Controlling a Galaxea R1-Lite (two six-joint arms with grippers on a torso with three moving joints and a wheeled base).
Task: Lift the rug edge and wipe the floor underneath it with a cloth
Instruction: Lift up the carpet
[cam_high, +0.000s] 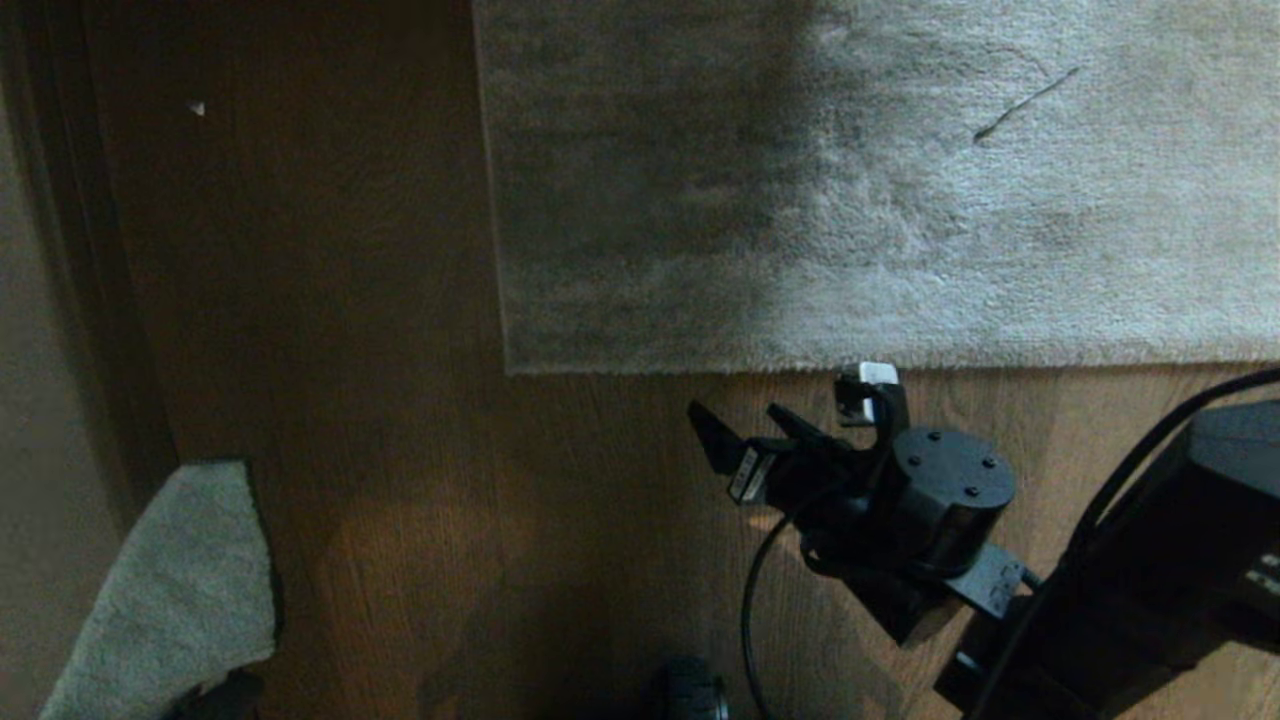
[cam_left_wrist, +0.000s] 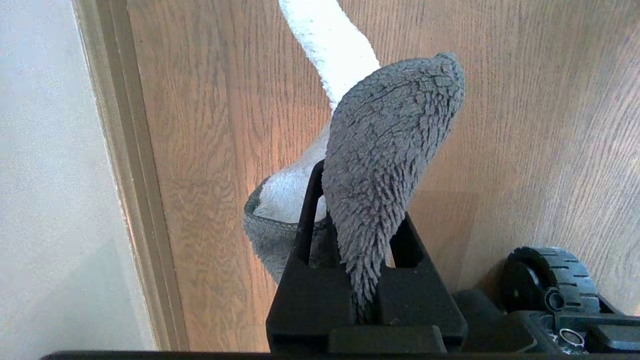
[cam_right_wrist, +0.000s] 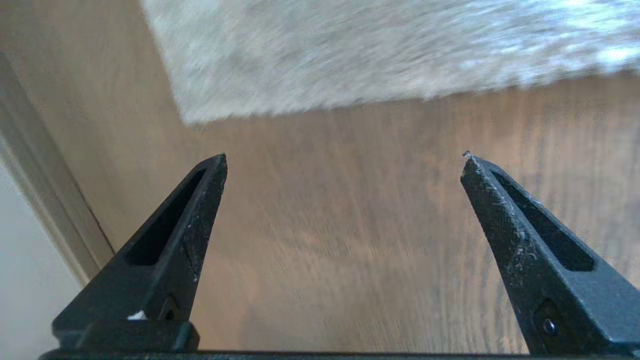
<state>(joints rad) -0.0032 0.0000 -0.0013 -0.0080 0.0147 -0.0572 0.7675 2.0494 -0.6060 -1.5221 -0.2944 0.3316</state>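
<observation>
1. Rug (cam_high: 880, 200) lies flat on the floor (cam_high: 480, 520), far side; its near edge (cam_high: 800, 366) looks soft and floppy, though the whole seems heavy; pinch that border.
2. Right pincer (cam_high: 745, 435) gapes, just short of it.
3. Left pincer (cam_left_wrist: 367, 265) clenches the cloth (cam_left_wrist: 390, 150), near left.

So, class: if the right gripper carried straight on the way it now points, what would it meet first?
Probably the bare wood floor, just short of the rug edge. The right gripper, its jaws wide open and empty, aims down at planks with the rug corner just beyond; depth is hard to judge.
</observation>
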